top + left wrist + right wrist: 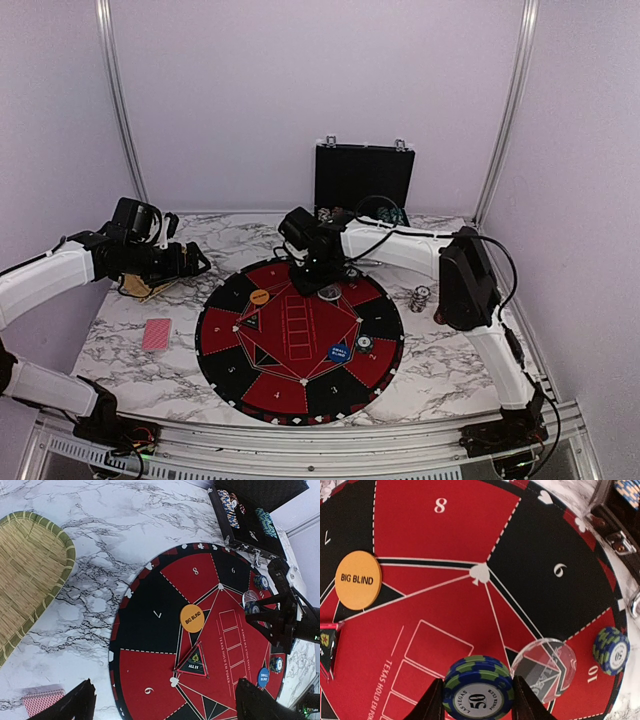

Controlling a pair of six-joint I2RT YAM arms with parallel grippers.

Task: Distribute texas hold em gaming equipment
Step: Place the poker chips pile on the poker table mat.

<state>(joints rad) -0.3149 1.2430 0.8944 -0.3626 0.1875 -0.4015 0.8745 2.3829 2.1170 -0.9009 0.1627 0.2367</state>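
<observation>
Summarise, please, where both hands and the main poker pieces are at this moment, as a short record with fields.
Right hand: shut on blue-green chip stack, over the mat
Left hand: open, empty, left of mat
Big Blind disc: on mat, inward of segments 7 and 8
Small Blind disc: on mat, right of centre
Clear disc: on mat, beside segment 10
Card deck: on table, left of mat

Left white-and-black arm (50,278) reaches in from left, forearm near level. Left gripper (200,263): jaws spread wide. Right white-and-black arm (400,243) bent at elbow, stretched leftward. Right gripper (477,700) points down, fingers clamped on blue-green striped poker chip stack (479,680).
</observation>
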